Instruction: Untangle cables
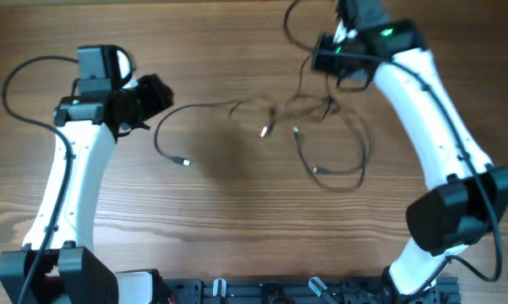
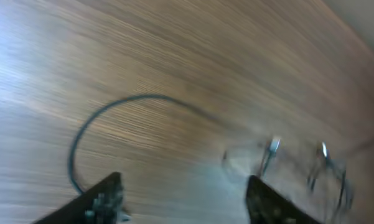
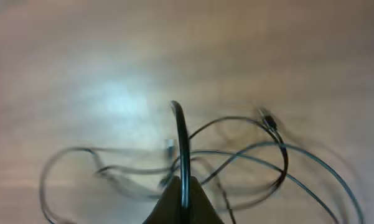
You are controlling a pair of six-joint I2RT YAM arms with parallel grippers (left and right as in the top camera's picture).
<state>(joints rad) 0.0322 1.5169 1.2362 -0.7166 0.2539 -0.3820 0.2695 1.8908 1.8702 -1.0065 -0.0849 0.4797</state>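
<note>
Overhead: the cables (image 1: 270, 118) lie loose across the middle of the bench (image 1: 237, 228), tangled at the centre. One strand curls out toward 9 o'clock and ends in a plug (image 1: 183, 160). A wider loop (image 1: 359, 165) sags toward 5 o'clock. The left claw (image 1: 156, 97) sits at 9 o'clock of the tangle, apart from it. The right claw (image 1: 342, 72) is at 1 o'clock of the tangle, with thin strands running up to it.

Left wrist: the left claw (image 2: 180, 190) is released. Its two fingers (image 2: 102, 199) stand wide apart at 6 o'clock, with only bare wood between them. One cable (image 2: 137, 97) arcs over the bench from 9 o'clock toward the centre. Two bright plug tips (image 2: 274, 146) show blurred at 3 o'clock, off the claw.

Right wrist: the right claw (image 3: 182, 199) is clenched at 6 o'clock, grasping a cable (image 3: 184, 143) that rises straight from its pinched tips toward 12 o'clock. Other loops (image 3: 280, 149) spread over the bench on either side, blurred, crossing one another just above the tips.
</note>
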